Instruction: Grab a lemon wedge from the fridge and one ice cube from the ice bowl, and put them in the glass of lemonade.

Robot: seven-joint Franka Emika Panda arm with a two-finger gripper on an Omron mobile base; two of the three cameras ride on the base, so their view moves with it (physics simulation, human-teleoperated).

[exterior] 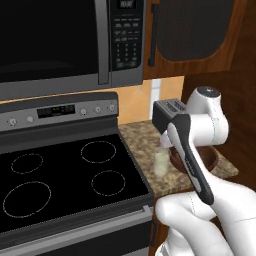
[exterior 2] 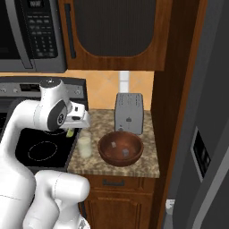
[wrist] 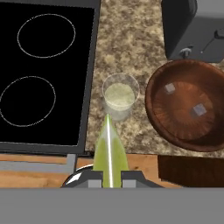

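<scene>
My gripper (wrist: 110,176) is shut on the lemon wedge (wrist: 109,148), a thin yellow-green slice that points toward the glass of lemonade (wrist: 120,97) just ahead of it. In the right base view the gripper (exterior 2: 71,129) hangs a little above and left of the glass of lemonade (exterior 2: 85,146), with the wedge (exterior 2: 70,133) showing beneath it. The dark wooden ice bowl (wrist: 154,114) stands right of the glass and holds two ice cubes (wrist: 169,88) (wrist: 199,110). The grey fridge (exterior 2: 210,134) rises at the far right. From the left base view my arm hides part of the bowl (exterior: 211,159), and the glass (exterior: 161,161) shows.
A grey toaster (exterior 2: 129,113) stands behind the bowl on the speckled counter (exterior 2: 134,167). The black stovetop (exterior: 65,175) lies left of the glass, with a microwave (exterior: 60,45) above it. Wooden cabinets (exterior 2: 112,31) hang over the counter.
</scene>
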